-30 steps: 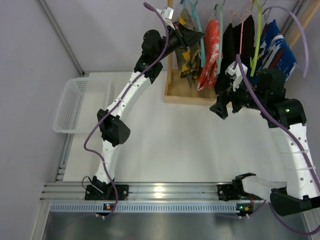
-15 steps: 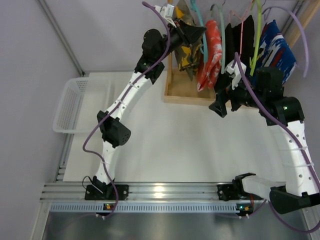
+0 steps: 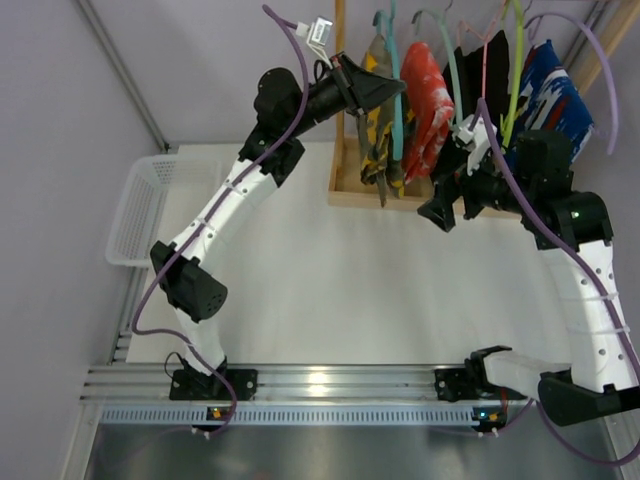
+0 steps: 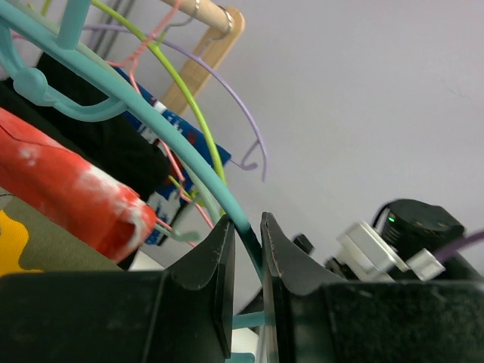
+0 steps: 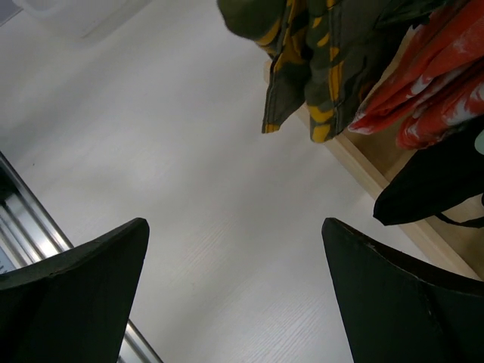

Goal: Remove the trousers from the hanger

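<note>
Left gripper (image 4: 248, 227) is pinched tight on the thin teal plastic hanger (image 4: 162, 130), and the soft green-yellow camouflage trousers (image 3: 378, 150) droop right beneath it. My right gripper (image 5: 233, 227) gapes wide, holding nothing. The camouflage folds hang ahead of it, beside rumpled red-orange trousers (image 5: 431, 68) with white marks and limp plain black trousers (image 5: 439, 189).

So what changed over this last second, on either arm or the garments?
The left arm swung its elbow out leftward while the left end effector stayed shut on the teal hanger; the camouflage trousers now hang lower in view. The right end effector stayed open, almost unmoved; red-orange trousers and black trousers remain hanging.
</note>
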Robot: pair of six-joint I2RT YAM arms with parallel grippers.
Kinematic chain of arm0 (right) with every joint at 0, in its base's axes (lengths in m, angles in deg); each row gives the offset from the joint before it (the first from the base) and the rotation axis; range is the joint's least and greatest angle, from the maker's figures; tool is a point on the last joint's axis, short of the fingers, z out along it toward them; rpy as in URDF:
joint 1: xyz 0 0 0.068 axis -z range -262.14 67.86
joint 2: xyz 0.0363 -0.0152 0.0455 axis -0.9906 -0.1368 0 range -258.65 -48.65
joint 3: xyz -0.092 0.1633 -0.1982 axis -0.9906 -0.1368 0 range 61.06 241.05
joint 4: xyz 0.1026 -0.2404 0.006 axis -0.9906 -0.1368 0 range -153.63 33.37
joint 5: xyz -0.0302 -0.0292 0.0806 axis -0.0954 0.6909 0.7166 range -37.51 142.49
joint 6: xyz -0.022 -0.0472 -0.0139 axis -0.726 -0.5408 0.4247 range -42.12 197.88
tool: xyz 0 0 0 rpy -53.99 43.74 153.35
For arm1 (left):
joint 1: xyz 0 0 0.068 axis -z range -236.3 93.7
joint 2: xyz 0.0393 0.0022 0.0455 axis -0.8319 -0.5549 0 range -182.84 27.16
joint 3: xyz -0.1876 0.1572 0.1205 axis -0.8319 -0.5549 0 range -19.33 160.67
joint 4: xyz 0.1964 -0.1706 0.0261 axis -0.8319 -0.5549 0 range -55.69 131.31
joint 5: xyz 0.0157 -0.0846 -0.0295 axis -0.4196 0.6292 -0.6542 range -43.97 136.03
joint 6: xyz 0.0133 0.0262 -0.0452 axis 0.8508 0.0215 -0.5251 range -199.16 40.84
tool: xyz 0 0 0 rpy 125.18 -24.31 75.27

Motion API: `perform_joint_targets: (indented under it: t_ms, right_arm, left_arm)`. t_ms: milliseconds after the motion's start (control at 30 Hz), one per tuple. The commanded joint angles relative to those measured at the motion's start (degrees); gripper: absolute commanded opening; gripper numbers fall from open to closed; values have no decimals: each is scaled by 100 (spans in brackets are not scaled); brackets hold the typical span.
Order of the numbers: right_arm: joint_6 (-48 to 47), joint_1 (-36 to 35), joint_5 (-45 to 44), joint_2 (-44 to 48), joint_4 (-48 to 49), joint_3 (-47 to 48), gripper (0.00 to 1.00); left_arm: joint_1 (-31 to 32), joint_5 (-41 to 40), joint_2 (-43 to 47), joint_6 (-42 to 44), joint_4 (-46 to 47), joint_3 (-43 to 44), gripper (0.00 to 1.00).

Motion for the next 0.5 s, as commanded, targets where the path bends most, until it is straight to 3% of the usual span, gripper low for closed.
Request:
perform_joint_targets:
  t_ms: [0,133,233,467]
  right_arm:
    - [271,139,319,76,223,269,99]
    - [815,359,768,58,382,410,99]
    - [1080,482,997,102,566,436,99]
    - [2090,544,1348,252,1462,419,99]
  left_arm:
    - [37,399,1013,-45,1545,-299,0]
    - [45,486,1530,-230,1545,-1064,0]
    - [72,522,1969,86,1545,-1741,0]
    - [335,470,3148,1577,1423,-3550,0]
